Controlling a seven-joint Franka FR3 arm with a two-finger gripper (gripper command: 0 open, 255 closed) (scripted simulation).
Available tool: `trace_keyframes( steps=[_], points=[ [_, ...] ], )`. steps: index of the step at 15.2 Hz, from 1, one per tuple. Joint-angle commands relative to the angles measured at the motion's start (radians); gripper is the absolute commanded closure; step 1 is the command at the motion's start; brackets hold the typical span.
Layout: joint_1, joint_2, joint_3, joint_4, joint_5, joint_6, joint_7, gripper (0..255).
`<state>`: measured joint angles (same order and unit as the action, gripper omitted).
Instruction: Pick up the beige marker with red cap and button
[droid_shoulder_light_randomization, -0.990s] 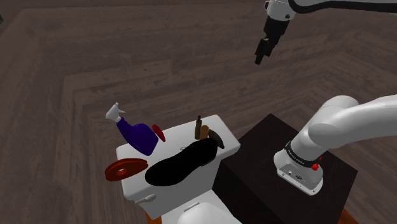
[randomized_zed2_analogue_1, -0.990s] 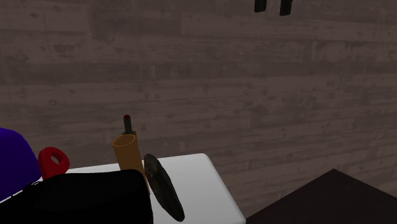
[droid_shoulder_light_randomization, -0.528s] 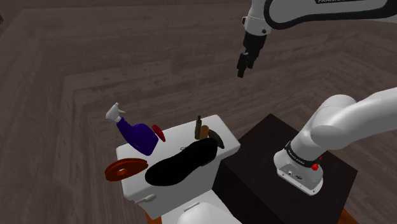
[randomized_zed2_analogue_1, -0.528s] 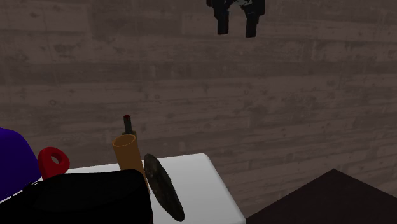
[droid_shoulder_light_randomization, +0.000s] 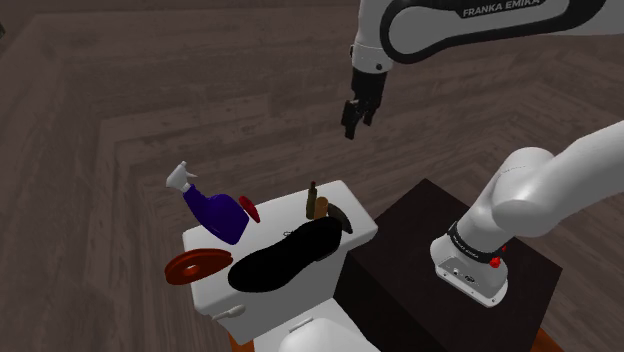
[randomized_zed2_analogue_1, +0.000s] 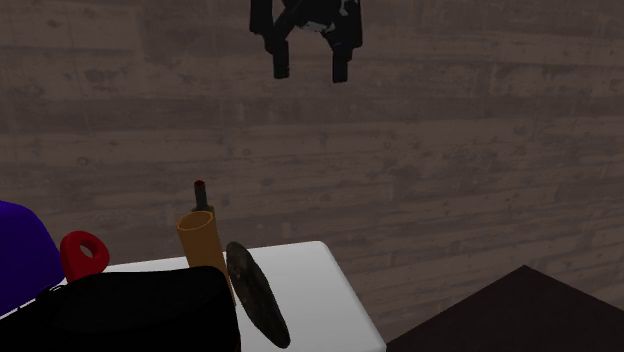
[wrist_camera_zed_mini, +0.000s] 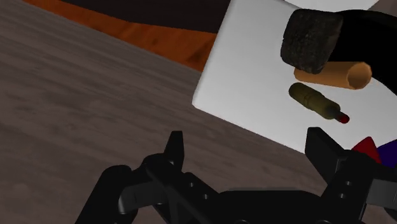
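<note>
Gripper: I see the gripper (droid_shoulder_light_randomization: 350, 124) hanging in the air, fingers spread wide, nothing between them; in the second exterior view (randomized_zed2_analogue_1: 311, 68) the gap is plain.
Gripper place: high over the wood floor (droid_shoulder_light_randomization: 200, 80), off the edge of the lid; in the shoulder view it is above and to the right of the marker.
Marker: the marker (droid_shoulder_light_randomization: 312, 196) looks olive-brown to me, with a red tip on top (randomized_zed2_analogue_1: 203, 195); it stands on the white lid (droid_shoulder_light_randomization: 356, 203), near the edge closest to the gripper.
Wrist view: the marker (wrist_camera_zed_mini: 316, 103) shows ahead of the gripper (wrist_camera_zed_mini: 248, 153), well apart from both fingers.
Neighbours: a tan tube (wrist_camera_zed_mini: 334, 75) is just beside the marker, and a dark disc (wrist_camera_zed_mini: 310, 39) is just past the tube.
Shoe: a black shoe (droid_shoulder_light_randomization: 285, 255) lies along the middle of the lid.
Far end: a purple bottle (droid_shoulder_light_randomization: 215, 212), a red ring (randomized_zed2_analogue_1: 84, 253) and a red disc (droid_shoulder_light_randomization: 195, 266) are at the end away from the marker.
Stand: the dark box (droid_shoulder_light_randomization: 410, 225) is beside the lid.
</note>
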<state>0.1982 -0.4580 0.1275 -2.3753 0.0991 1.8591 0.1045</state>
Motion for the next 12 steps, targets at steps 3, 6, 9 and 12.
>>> trace_keyframes(
  steps=[3,6,9,12],
  points=[
    [0.107,0.144,0.001,0.022,0.024,0.083,-0.056,0],
    [0.201,0.228,-0.028,0.056,0.038,0.117,-0.029,0],
    [0.237,0.311,-0.007,0.099,0.064,0.145,-0.017,0],
    [0.251,0.359,0.008,0.115,0.078,0.171,-0.013,0]
  ],
)
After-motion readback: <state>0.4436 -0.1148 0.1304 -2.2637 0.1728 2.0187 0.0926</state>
